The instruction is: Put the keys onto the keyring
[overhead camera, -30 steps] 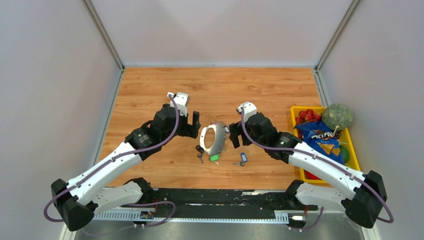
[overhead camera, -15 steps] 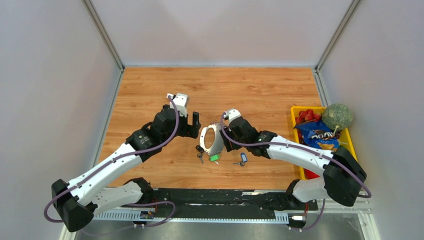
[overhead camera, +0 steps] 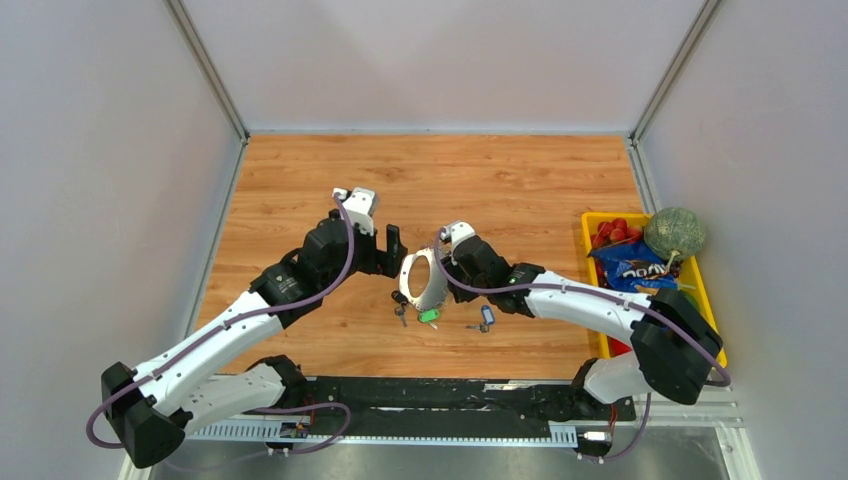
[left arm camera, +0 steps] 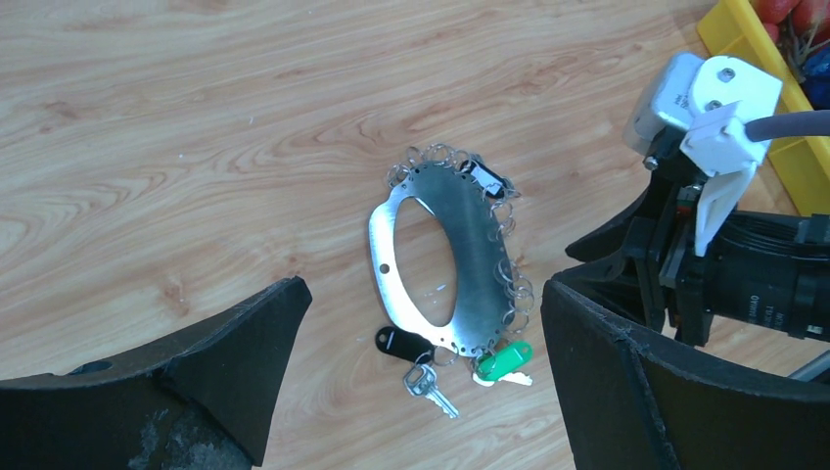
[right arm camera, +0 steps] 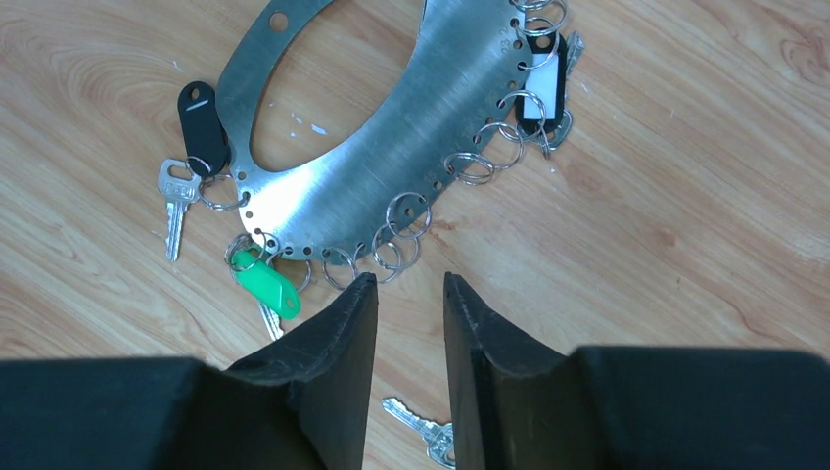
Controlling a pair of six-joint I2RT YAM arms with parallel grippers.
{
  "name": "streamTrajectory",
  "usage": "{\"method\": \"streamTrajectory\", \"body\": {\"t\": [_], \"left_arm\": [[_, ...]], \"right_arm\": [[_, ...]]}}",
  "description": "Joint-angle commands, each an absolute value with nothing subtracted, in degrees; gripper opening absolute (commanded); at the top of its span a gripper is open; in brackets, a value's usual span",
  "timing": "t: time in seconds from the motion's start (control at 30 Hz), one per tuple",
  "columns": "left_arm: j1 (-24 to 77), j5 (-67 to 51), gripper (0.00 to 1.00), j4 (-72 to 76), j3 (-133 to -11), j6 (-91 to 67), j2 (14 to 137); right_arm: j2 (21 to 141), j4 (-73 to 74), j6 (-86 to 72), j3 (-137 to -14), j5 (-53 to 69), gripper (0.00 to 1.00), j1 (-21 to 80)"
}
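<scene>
Left arm [overhead camera: 215, 335]: I note white shells on the long links and black housings at the joints and base. Right arm [overhead camera: 590, 305]: same build, same colours. A purple cable [overhead camera: 352, 250] runs along the outside of each arm. The camera block [left arm camera: 700, 93] on the right wrist is white and angular, with two screw heads on its face; below it I see a black ribbed barrel. Left fingers [left arm camera: 235, 352]: matt black, broad wedges, scuffed pale near the lower edge. Right fingers [right arm camera: 333, 362]: black too, tapering to blunt, rounded tips.
</scene>
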State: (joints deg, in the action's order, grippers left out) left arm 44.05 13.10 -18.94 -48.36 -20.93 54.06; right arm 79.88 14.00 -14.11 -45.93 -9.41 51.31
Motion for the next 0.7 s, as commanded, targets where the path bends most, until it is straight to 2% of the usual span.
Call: {"method": "streamTrajectory", "body": {"t": [0.0,0.3,0.67], "left_arm": [[44.03,11.95,1.00,-15.99,-48.10,-20.67,54.05],[43.96,12.72,1.00,-16.70,-47.56,-20.56,53.17],[44.02,12.59,1.00,-16.44,-47.36,-20.22,53.06]], "right_arm": [[82.23,9.80,-16.00,-46.12,-9.01,0.32,51.63],[88.75,8.75,-18.15,-49.64,-8.56,0.27,51.75],[92.08,8.52,-19.97,-52.01,-9.20,0.32,51.86]]}}
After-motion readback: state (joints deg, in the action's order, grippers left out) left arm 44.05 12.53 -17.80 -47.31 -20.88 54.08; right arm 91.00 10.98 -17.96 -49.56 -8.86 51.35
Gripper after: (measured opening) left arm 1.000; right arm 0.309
